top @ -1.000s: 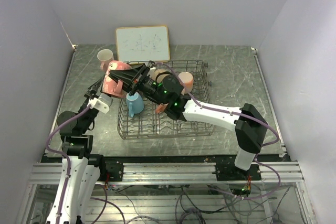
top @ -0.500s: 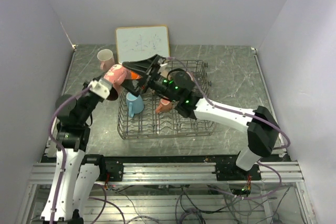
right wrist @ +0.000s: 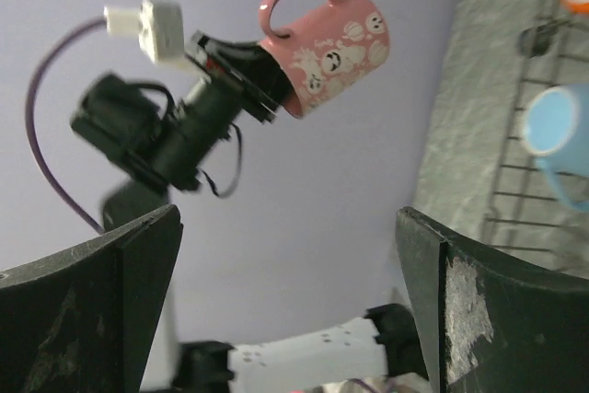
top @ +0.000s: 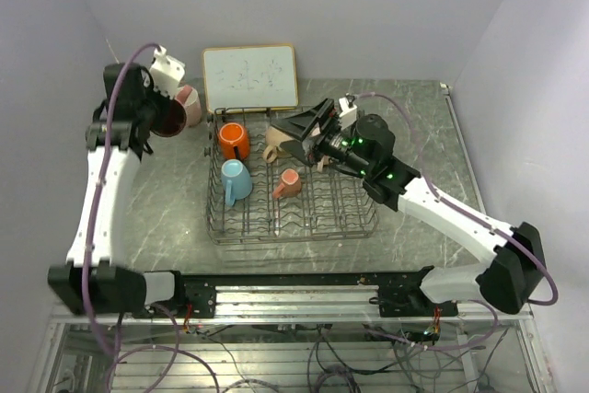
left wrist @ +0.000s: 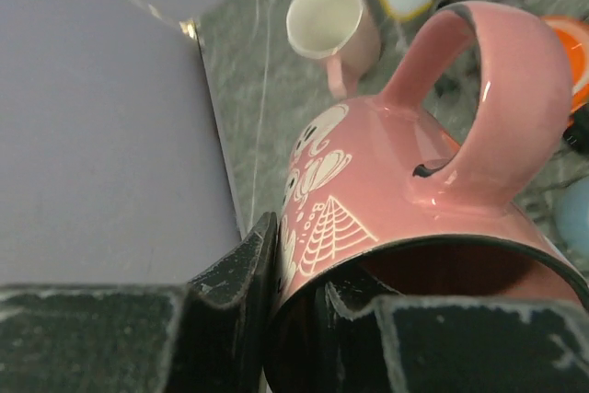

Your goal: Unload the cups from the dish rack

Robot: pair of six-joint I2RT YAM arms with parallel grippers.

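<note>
Pink mug in left claw, aloft

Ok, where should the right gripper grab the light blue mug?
Probably its body: the light blue mug sits in the dish rack upside down, handle toward the near side. Come down from above with the open right gripper, one finger on each side of the body, away from the handle.

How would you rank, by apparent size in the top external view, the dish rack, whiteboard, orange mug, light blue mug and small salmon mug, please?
1. dish rack
2. whiteboard
3. orange mug and light blue mug: they look about alike, so no ranking between them
4. small salmon mug
</note>
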